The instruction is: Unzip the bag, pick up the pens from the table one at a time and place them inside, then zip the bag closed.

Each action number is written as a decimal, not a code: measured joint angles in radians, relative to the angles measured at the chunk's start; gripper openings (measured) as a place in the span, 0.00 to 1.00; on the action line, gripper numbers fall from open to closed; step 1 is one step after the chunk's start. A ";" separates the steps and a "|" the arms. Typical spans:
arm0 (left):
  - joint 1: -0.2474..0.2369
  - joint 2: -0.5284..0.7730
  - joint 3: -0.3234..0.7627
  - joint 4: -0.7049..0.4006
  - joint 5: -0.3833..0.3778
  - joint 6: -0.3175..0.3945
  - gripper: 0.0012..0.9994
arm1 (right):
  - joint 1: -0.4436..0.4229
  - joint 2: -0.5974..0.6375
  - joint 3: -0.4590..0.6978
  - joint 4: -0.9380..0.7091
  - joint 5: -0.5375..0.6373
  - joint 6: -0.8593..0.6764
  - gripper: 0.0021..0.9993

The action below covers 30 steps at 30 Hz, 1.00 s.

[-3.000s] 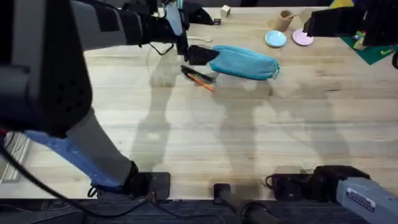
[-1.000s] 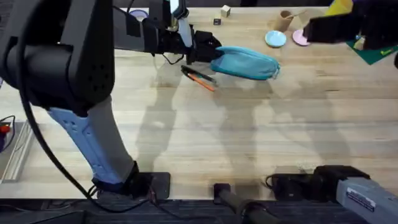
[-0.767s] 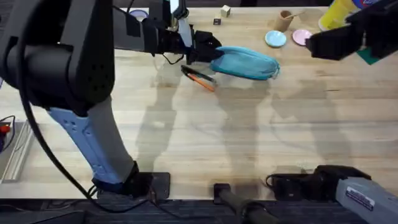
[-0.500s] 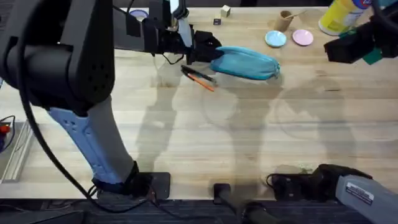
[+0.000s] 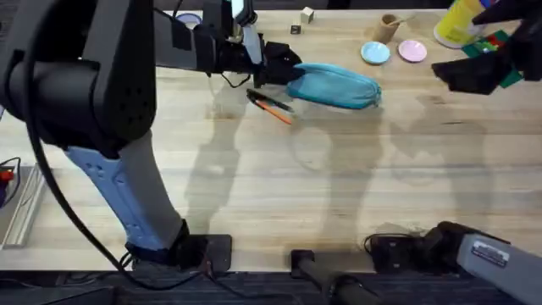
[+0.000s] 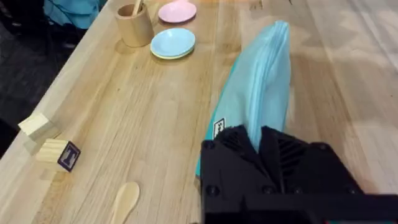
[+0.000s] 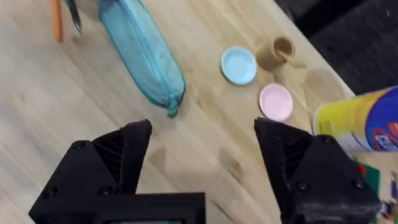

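Observation:
The teal bag [image 5: 334, 85] lies across the far middle of the table [image 5: 279, 186], its zipper running along its top. My left gripper [image 5: 284, 69] is at the bag's left end, and in the left wrist view its black fingers [image 6: 233, 149] are shut on that end of the bag [image 6: 264, 87]. The black and orange pens [image 5: 269, 106] lie together just in front of the bag's left end. My right gripper [image 5: 470, 74] hovers at the far right, apart from the bag. It stands open [image 7: 202, 134] above bare wood, with the bag [image 7: 143, 53] and pens [image 7: 59, 18] farther off.
Right of the bag stand a light-blue dish [image 5: 375, 53], a pink dish [image 5: 412, 51], a wooden cup [image 5: 388, 27] and a yellow bottle [image 5: 457, 21]. Small wooden blocks [image 6: 59, 154] and a wooden spoon [image 6: 124, 199] lie behind the bag. A green mat [image 5: 504, 72] is at the right edge.
My right gripper has drifted right and toward the table's front, uncovering the pink dish and yellow bottle. The left gripper came onto the bag's end and has stayed there.

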 joint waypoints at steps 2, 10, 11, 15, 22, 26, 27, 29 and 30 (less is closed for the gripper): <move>0.000 0.000 0.000 0.000 0.000 0.000 0.04 | -0.069 0.026 0.000 0.000 -0.099 -0.028 1.00; 0.000 0.000 0.000 0.000 0.000 0.000 0.04 | -0.238 0.140 0.000 0.002 -0.315 -0.069 1.00; 0.000 0.000 0.000 0.000 0.000 0.000 0.04 | -0.241 0.147 0.000 0.002 -0.324 -0.070 1.00; 0.000 0.000 0.000 0.000 0.000 0.000 0.04 | -0.242 0.159 0.000 0.002 -0.346 -0.074 1.00; 0.000 0.000 0.000 0.000 0.000 0.000 0.04 | -0.235 0.159 0.000 0.006 -0.319 -0.122 1.00; 0.000 0.000 0.000 0.000 0.000 0.000 0.04 | -0.222 0.160 0.000 0.008 -0.294 -0.174 1.00; 0.000 0.000 0.000 0.000 0.000 0.000 0.04 | -0.218 0.160 0.000 0.008 -0.291 -0.190 1.00; 0.000 0.000 0.000 0.000 0.001 0.000 0.04 | -0.213 0.160 0.000 0.008 -0.288 -0.225 1.00; 0.000 0.000 0.000 0.000 0.000 0.000 0.04 | -0.210 0.160 0.000 0.008 -0.288 -0.247 1.00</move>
